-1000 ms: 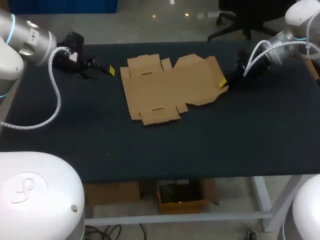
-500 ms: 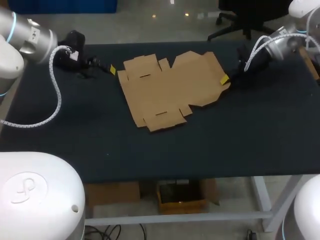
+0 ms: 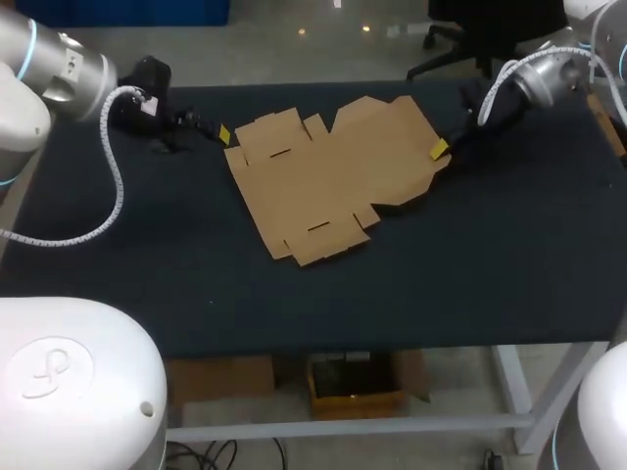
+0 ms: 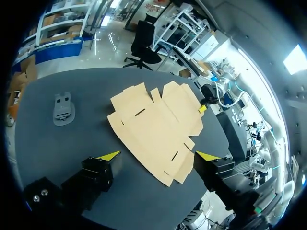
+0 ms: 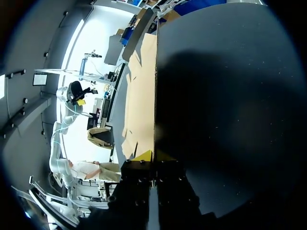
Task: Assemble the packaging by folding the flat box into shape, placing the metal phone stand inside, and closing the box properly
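The flat brown cardboard box (image 3: 328, 176) lies unfolded in the middle of the dark table. My right gripper (image 3: 440, 149) is at the box's right edge and is shut on that edge; in the right wrist view the cardboard (image 5: 141, 91) runs straight into the closed yellow tips of the right gripper (image 5: 153, 155). My left gripper (image 3: 217, 132) hovers just off the box's back left corner, open and holding nothing. In the left wrist view the box (image 4: 153, 124) lies ahead of the left gripper (image 4: 158, 155). The grey metal phone stand (image 4: 63, 108) lies on the table beside the box.
The dark table (image 3: 470, 264) has bare surface in front of and to the right of the box. My left arm's white cable (image 3: 110, 186) hangs over the table's left side.
My right gripper has risen a little and turned with the box's edge in it, and the box has slid and turned with it. The left gripper has edged slightly rightward.
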